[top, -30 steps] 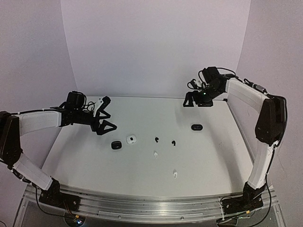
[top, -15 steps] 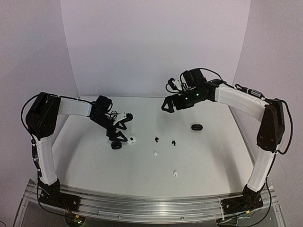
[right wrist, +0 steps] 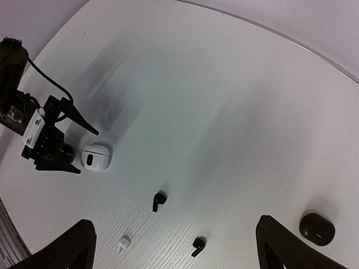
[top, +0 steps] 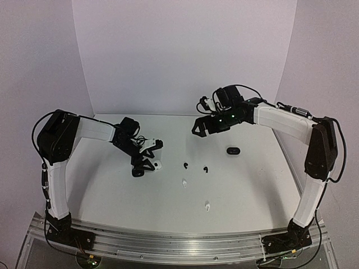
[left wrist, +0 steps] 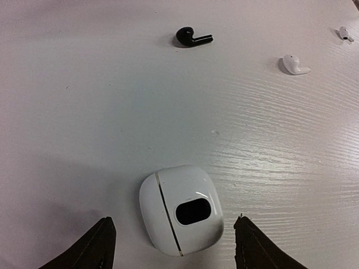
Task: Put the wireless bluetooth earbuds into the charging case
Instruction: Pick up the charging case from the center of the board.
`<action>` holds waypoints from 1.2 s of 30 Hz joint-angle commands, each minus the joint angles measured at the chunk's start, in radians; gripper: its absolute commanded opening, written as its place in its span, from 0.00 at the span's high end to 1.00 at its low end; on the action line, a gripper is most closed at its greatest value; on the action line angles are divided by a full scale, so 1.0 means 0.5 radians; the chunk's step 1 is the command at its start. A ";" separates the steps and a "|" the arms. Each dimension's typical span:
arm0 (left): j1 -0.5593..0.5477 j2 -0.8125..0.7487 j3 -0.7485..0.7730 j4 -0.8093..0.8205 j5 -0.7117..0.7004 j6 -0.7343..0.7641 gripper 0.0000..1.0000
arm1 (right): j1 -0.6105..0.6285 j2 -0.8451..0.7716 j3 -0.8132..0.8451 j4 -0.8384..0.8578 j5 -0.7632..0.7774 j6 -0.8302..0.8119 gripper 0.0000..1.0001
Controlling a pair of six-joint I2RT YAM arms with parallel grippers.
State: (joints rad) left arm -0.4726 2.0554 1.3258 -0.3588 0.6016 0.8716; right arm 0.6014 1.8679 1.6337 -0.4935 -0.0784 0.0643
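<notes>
Left wrist view: the left claw (left wrist: 174,221) hangs released over the white worktop (left wrist: 84,112). Its black fingertips (left wrist: 101,246) straddle a white pebble-shaped plastic charging case (left wrist: 180,216), with a gap on each side. The case lies closed, a dark oval on its body. Beyond it, loose on the worktop, lie a black stemmed plastic earbud (left wrist: 192,37), a white stemmed earbud (left wrist: 294,64) and a second white earbud (left wrist: 345,32). Top external view: a second black earbud (top: 206,168) lies near the first. A black pebble-shaped case (top: 137,172) sits just beside the white one, and another black case (top: 233,150) lies well apart to the right. The right claw (top: 203,127) hovers released, grasping nothing.
</notes>
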 commanded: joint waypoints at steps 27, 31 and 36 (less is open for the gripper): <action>-0.038 0.119 -0.062 0.163 0.026 -0.055 0.47 | 0.015 -0.116 0.010 0.070 0.025 0.018 0.02; -0.040 0.123 -0.061 0.187 0.025 -0.075 0.60 | 0.015 -0.117 0.012 0.070 0.015 0.028 0.02; -0.038 0.112 -0.066 0.144 0.065 -0.033 0.75 | 0.015 -0.116 0.011 0.071 -0.022 0.047 0.02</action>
State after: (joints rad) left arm -0.4885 2.0975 1.2938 -0.2626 0.6047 0.8374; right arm 0.6041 1.8675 1.6337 -0.4825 -0.0753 0.0697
